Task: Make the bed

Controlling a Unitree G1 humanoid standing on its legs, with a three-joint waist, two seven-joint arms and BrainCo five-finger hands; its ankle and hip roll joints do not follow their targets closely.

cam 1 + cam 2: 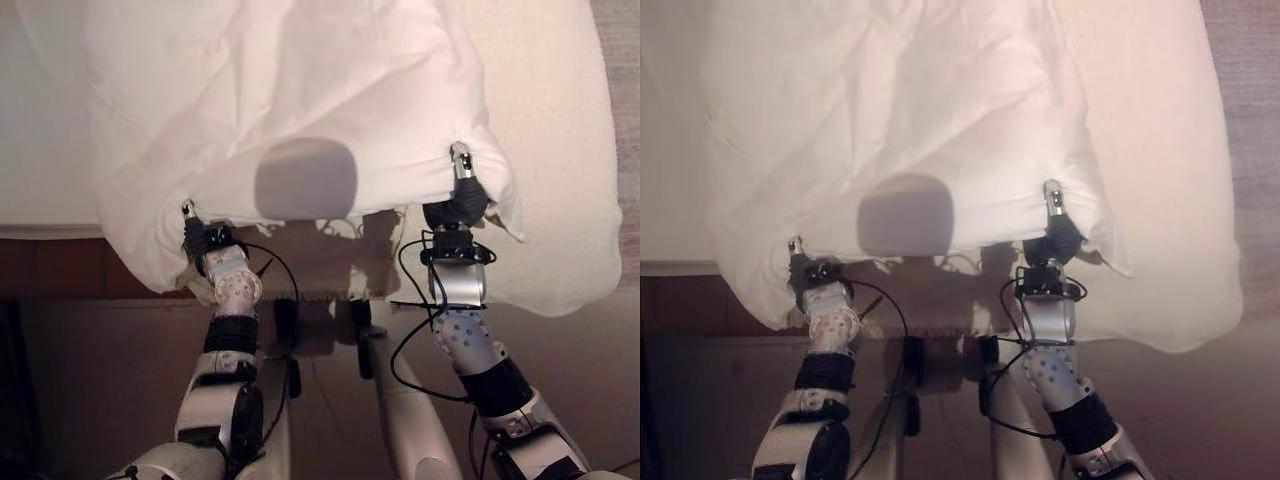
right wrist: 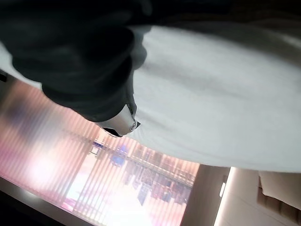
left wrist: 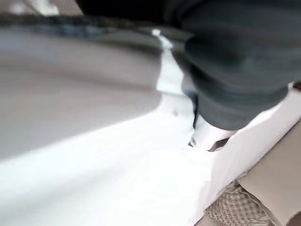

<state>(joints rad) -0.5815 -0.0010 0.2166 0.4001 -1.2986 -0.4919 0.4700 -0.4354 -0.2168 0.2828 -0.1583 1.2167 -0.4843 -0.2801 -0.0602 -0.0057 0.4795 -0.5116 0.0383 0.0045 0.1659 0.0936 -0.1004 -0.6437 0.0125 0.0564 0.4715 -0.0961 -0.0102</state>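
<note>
A white blanket (image 1: 300,110) is spread over the bed (image 1: 40,140), w/ its near edge lifted. That edge is gripped by the left hand (image 1: 197,236) at the near left & the right hand (image 1: 462,192) at the near right.

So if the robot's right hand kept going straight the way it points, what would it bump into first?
Probably more of the crumpled white duvet: the right hand points up the bed at the duvet's edge, with the cloth directly ahead.

bed (image 1: 40,150) | white duvet (image 1: 300,90) on top, rumpled, overhanging near edge
</note>
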